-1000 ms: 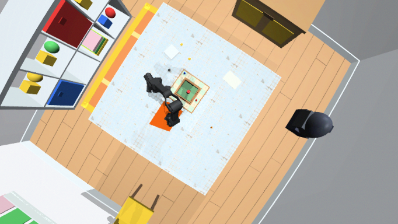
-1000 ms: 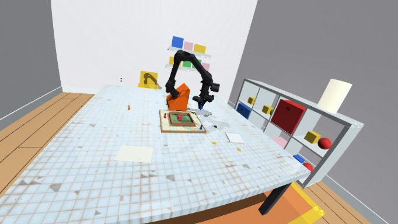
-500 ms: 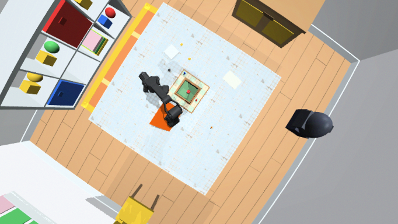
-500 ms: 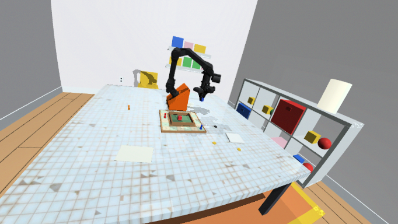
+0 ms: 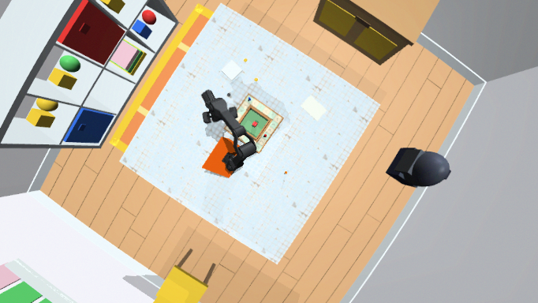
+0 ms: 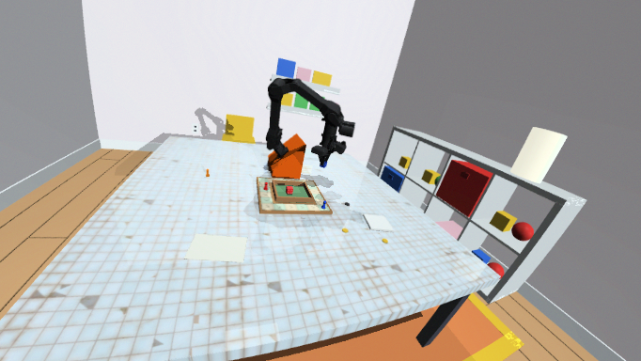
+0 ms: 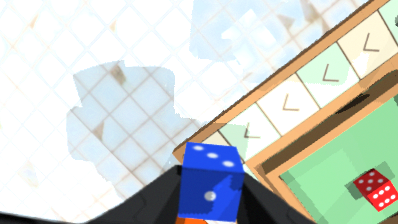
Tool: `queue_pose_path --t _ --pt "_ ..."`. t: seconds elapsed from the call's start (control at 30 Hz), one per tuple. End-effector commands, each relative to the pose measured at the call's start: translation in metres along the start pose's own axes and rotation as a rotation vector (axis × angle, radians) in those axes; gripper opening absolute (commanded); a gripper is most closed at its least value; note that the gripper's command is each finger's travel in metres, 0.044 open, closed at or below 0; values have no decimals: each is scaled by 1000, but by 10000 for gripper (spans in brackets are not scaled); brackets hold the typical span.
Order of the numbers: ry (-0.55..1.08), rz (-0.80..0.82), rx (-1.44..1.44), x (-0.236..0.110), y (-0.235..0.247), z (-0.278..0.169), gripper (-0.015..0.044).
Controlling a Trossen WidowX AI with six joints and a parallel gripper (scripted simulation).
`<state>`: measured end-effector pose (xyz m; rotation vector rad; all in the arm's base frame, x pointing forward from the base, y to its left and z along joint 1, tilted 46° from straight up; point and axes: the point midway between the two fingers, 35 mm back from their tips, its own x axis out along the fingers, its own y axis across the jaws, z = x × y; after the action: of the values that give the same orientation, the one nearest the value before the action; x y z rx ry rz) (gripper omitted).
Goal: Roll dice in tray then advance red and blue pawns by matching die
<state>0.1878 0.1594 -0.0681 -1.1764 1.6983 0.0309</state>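
My gripper [image 6: 323,161] [image 5: 209,96] is shut on the blue die [image 7: 210,184] [image 6: 323,164] and holds it high above the table, just outside a corner of the game board [image 5: 276,120] [image 6: 295,211] [image 7: 286,104]. In the wrist view the die shows three pips on top and one on the side. The red die [image 5: 255,124] [image 6: 289,190] [image 7: 376,189] lies in the green tray [image 5: 248,118] [image 6: 280,192] [image 7: 320,172] in the board's middle. The red pawn [image 5: 265,136] [image 6: 266,186] and the blue pawn [image 5: 248,99] [image 6: 323,204] stand on the arrow track.
An orange wedge [image 5: 216,159] [image 6: 288,157] stands by the arm's base. Two white cards [image 5: 232,69] [image 5: 313,107], two yellow tokens [image 6: 345,230] [image 6: 384,241], a black token [image 6: 347,204] and an orange pawn [image 5: 285,172] [image 6: 207,172] lie on the table. A shelf stands beside it.
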Motion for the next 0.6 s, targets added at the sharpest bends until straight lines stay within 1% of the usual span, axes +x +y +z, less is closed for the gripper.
queue_pose_path --t 0.0,0.57 --pt "-7 11 -94 3 -24 6 0" --pt "-12 -20 -475 12 -98 12 0"
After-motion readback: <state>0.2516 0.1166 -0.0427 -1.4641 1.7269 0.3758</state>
